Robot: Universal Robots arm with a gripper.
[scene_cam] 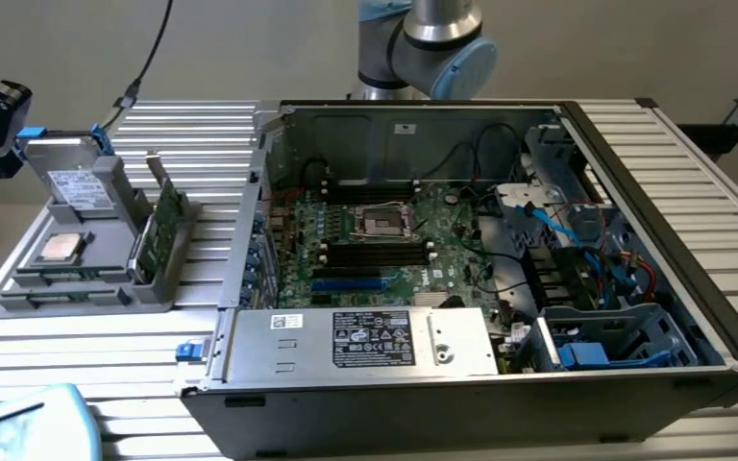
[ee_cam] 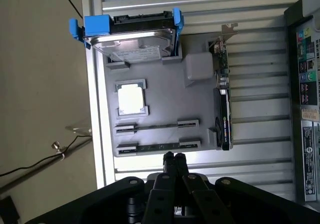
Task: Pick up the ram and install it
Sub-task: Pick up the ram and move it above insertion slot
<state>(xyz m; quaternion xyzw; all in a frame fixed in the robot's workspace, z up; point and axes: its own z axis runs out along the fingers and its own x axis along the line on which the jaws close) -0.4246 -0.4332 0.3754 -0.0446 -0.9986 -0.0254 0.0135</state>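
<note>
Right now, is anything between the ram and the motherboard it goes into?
Yes: the side wall of the computer stands between the ram, standing in the gray holder, and the motherboard. The case is open on top, and nothing visible covers the long black slots.

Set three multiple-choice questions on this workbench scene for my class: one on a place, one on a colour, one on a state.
1. Where does the silver processor chip lie?
A in the computer case
B on the grey tray
C on the floor

2. What colour are the rails on the hard drive?
A red
B blue
C yellow

3. How does the tool stand?
A wide open
B shut on a cable
C shut, holding nothing

Answers:
1 B, the chip sits in a recess of the tray.
2 B, blue rails flank the drive.
3 C, its tips meet with nothing between them.
</note>
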